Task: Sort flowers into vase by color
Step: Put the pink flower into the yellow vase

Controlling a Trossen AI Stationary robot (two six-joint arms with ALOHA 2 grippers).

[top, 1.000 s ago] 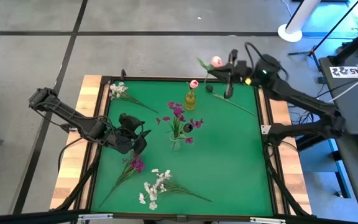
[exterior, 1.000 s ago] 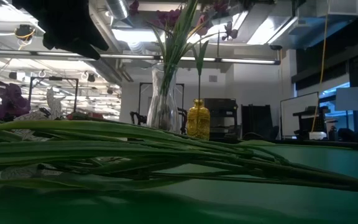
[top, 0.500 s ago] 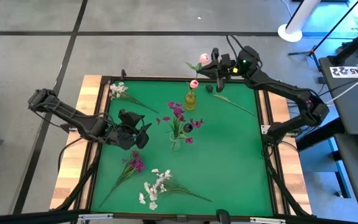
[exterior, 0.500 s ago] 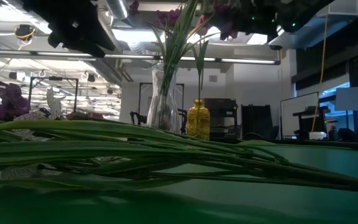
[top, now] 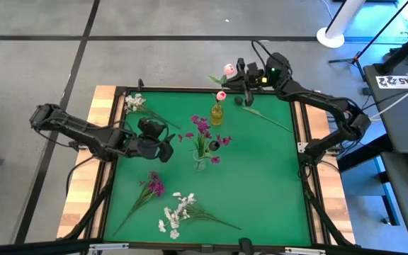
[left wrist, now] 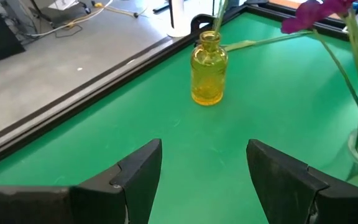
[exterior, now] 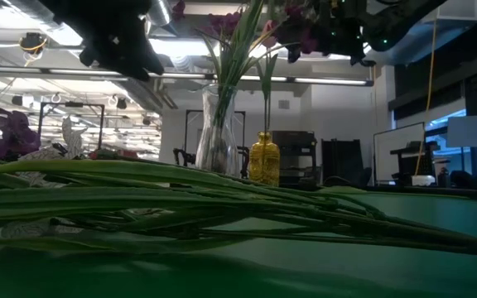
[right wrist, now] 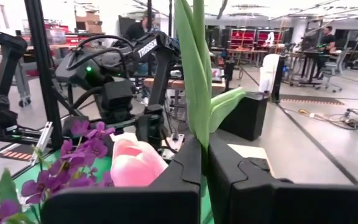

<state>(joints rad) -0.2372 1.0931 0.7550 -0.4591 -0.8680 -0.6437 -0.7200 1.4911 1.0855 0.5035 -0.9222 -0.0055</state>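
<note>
A pink tulip bud (top: 228, 69) is gripped by its stem in the right gripper (top: 241, 74) above the table's far edge. Magenta sprigs are held in the glass vase (top: 200, 161) at mid-table; one pink bud sits in the yellow bottle (top: 217, 114). The left gripper (top: 167, 146) is partly open, empty, beside the vase.

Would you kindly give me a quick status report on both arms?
Right gripper shut on pink tulip, near yellow bottle. Left gripper open, empty, beside glass vase. Nothing blocking.

Green felt worktop (top: 261, 184) framed in pale wood, amber-yellow glass bottle (left wrist: 208, 69) holding a pink tulip bud (top: 221, 95), clear glass vase (top: 200, 161) with magenta-purple blossoms (top: 202, 127), white cluster sprigs (top: 176, 212) on thin green stems, black arms.
</note>
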